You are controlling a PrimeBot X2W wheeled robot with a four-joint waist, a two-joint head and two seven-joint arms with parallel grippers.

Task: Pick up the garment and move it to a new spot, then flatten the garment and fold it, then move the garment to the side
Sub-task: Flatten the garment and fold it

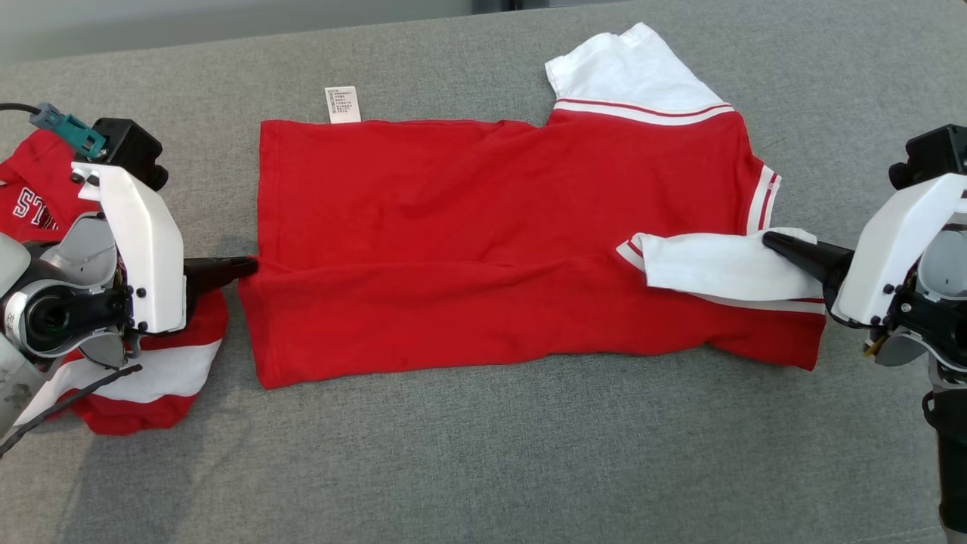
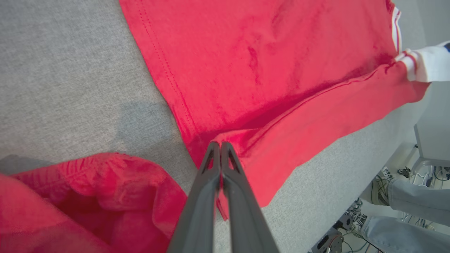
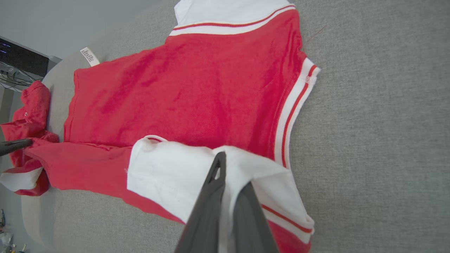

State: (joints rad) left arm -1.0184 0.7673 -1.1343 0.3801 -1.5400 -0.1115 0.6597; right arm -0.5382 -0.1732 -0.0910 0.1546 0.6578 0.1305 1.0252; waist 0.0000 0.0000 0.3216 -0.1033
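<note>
Left gripper (image 1: 253,264) clamps garment (image 1: 483,227) — right gripper (image 1: 767,239) clamps white sleeve (image 1: 718,266)

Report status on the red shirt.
Left gripper shut on red white-sleeved shirt hem, right gripper shut on its sleeve. Near edge folded over. Beside left gripper, crumpled red garment.

From the head, looking down over the whole garment (image 1: 468,249); from each wrist, close and low at opposite ends, sharing its fold.

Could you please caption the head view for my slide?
Left gripper and right gripper pinch opposite ends of the red shirt.
</note>
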